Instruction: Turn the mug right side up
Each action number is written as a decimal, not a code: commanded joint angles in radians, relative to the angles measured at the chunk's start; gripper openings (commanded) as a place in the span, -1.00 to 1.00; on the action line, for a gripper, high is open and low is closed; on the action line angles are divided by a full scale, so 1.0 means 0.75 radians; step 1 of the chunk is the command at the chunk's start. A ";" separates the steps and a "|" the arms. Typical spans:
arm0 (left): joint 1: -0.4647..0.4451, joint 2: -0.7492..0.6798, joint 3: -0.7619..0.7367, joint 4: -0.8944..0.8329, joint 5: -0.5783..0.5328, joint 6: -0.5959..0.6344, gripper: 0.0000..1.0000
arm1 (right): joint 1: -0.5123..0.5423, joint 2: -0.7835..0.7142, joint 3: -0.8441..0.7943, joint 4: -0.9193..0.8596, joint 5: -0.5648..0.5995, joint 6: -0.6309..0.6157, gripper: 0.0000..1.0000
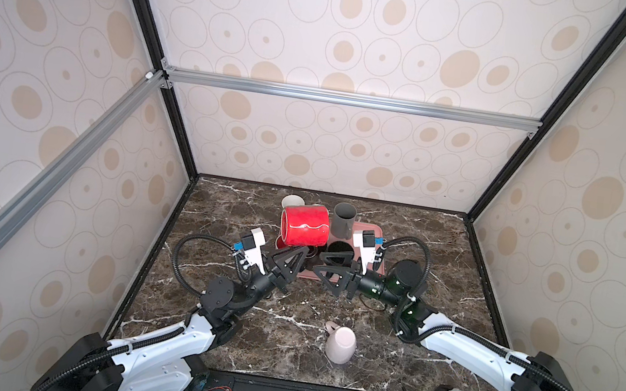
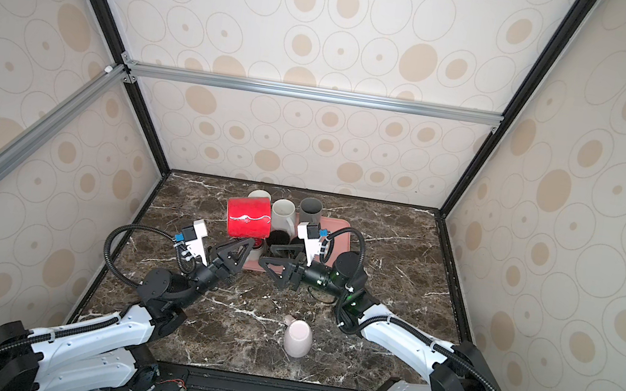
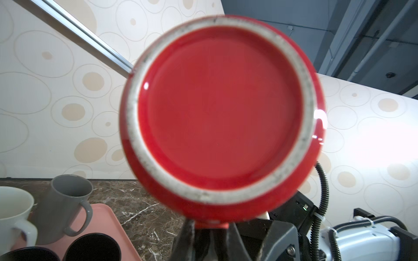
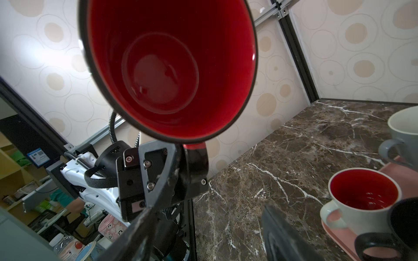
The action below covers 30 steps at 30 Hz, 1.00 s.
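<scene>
On the desk [image 1: 460, 269], a pale pink mug [image 1: 341, 343] rests alone, well in front of the pink tray [image 1: 377, 231]. Over the tray's near edge hangs the right gripper [image 1: 327, 268], its jaws spread apart with nothing between them, pointing toward the other arm. Just off the tray's near left corner, the left gripper [image 1: 301, 251] is clamped tight on the handle of the red mug [image 1: 305, 224] and holds it in the air above the tray's left part. The red mug lies sideways, handle down: its base faces the left wrist camera and its open mouth faces the right gripper. On the tray beneath and beyond it stand a black mug [image 1: 339, 247], a white cup with a red inside [image 4: 362, 203], a white mug [image 2: 283, 213] and, at the far side, an upright grey mug [image 1: 343, 220]. Another white mug [image 1: 292, 201] shows past the red mug; whether it stands on the tray I cannot tell.
</scene>
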 commanded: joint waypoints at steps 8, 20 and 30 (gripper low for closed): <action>0.011 0.068 0.055 0.299 0.132 -0.109 -1.00 | -0.026 0.067 0.101 0.217 -0.159 0.115 0.04; 0.013 0.127 0.064 0.345 0.150 -0.171 -1.00 | -0.025 0.061 0.106 0.179 -0.151 0.115 -0.82; 0.013 0.085 0.041 0.248 0.064 -0.174 0.26 | -0.025 -0.068 0.082 -0.062 0.014 -0.001 -1.00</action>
